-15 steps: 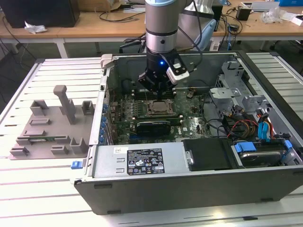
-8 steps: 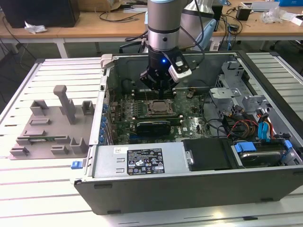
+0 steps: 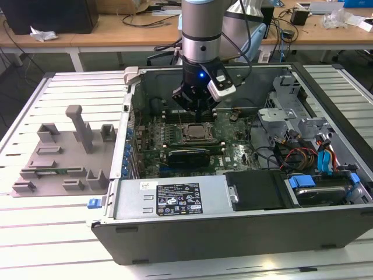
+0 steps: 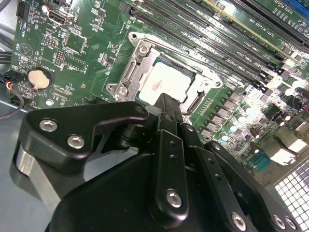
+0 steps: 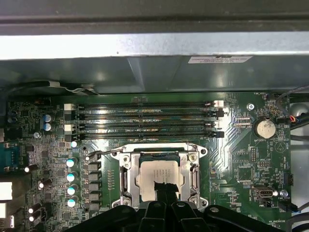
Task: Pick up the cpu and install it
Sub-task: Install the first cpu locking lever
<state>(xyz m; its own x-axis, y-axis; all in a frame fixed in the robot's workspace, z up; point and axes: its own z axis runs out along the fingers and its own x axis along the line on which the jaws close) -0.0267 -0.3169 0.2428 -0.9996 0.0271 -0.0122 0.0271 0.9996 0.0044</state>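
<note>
The cpu [image 3: 197, 133] lies flat in the motherboard socket [image 5: 126, 166] inside the open computer case, its silver top showing in both wrist views [image 4: 166, 79] [image 5: 155, 173]. My gripper [image 3: 195, 108] hangs straight above it. In both wrist views the black fingertips [image 4: 166, 99] [image 5: 161, 186] are pressed together, with nothing between them, and reach over the chip's near edge. Whether they touch the metal top I cannot tell. The socket's metal frame [image 4: 137, 53] lies flat around the chip.
Memory slots [image 5: 145, 121] run beside the socket. The case wall [image 3: 233, 233], power supply [image 3: 175, 198], drive cage [image 3: 291, 99] and coloured cables [image 3: 303, 154] hem the board in. A grey fixture tray [image 3: 64, 151] sits at the exterior view's left, outside the case.
</note>
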